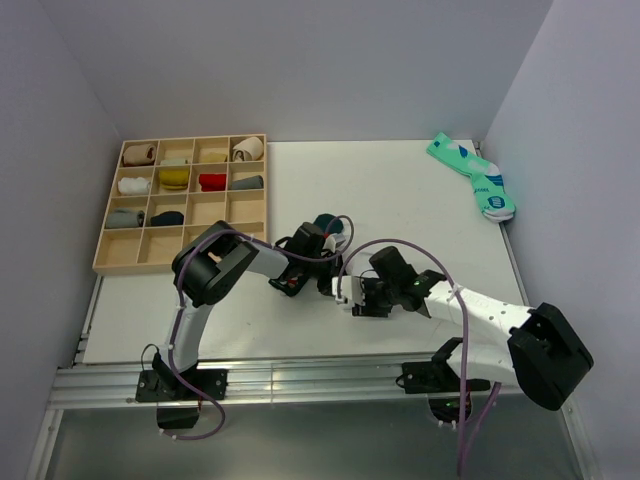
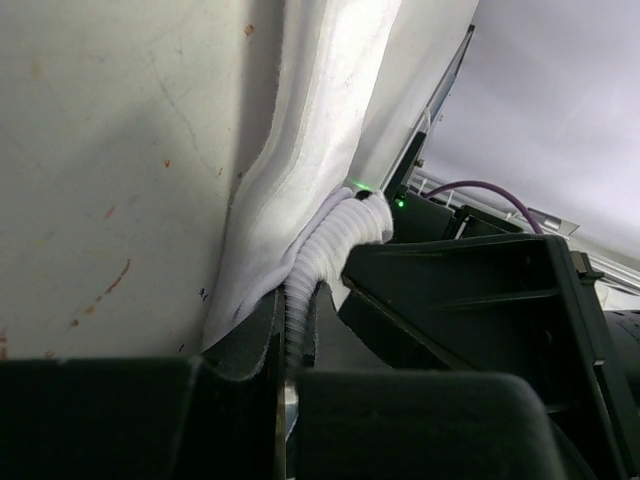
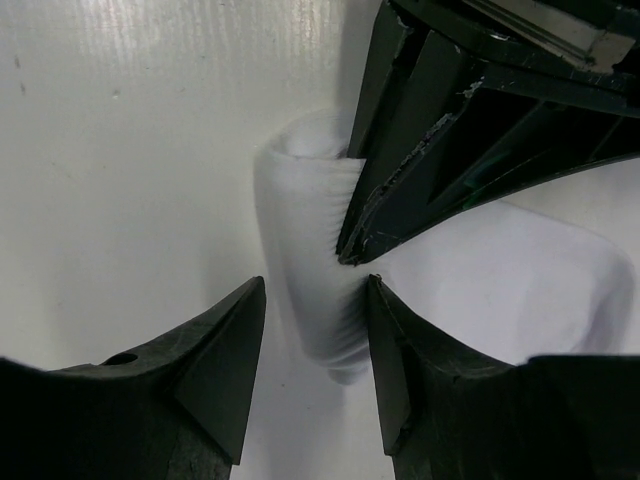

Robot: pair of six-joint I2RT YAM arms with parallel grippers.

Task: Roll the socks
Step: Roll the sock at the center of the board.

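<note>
Two arms meet just off the near right corner of the wooden tray (image 1: 130,268), and the dark green sock (image 1: 327,222) lies there too. Left wrist: the left gripper (image 2: 285,350) pinches the cuff of the white sock (image 2: 290,180) tight so it can't slip. Right wrist: the right gripper (image 3: 312,290) holds its jaws apart around the rolled end, likely ready to squeeze.

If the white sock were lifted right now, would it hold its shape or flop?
Probably floppy: the white sock hangs in soft folds where the left gripper pinches its ribbed edge. The rolled end between the fingers of the right gripper looks loose, so it may unroll if released. Thin cloth, so likely light.
</note>
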